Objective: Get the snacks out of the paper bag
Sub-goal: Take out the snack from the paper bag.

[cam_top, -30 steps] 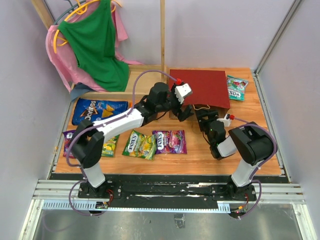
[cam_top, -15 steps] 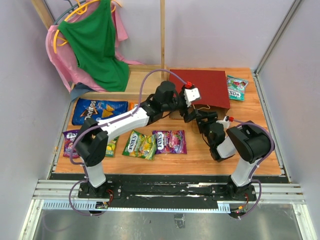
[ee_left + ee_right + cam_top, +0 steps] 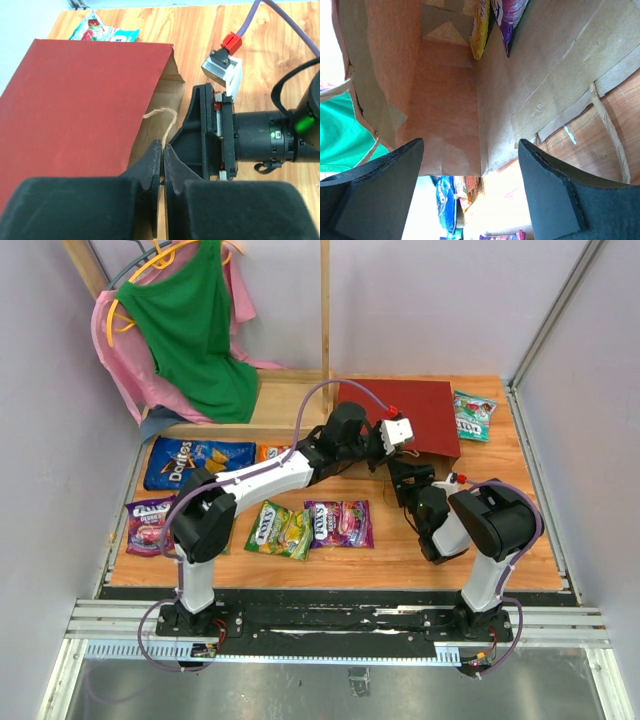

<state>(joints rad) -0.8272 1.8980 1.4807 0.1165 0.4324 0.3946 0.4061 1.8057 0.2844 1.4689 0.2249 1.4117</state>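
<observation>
Your left gripper (image 3: 162, 150) is pinching the twisted cord handle of the flat, dark-red paper bag (image 3: 80, 100), which is lying on its side on the wood table (image 3: 390, 552). Your right gripper (image 3: 470, 145) is gaping wide at the mouth. Inside, against creased brown paper, a glossy yellow packet (image 3: 481, 25) and a purple packet (image 3: 507, 20) are sitting at the far end.

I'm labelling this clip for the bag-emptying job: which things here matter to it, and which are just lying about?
Job: paper bag; yellow packet and purple packet inside it; Doritos bag and teal packet already out.
Lying about: green top and pink garment on hangers.
</observation>
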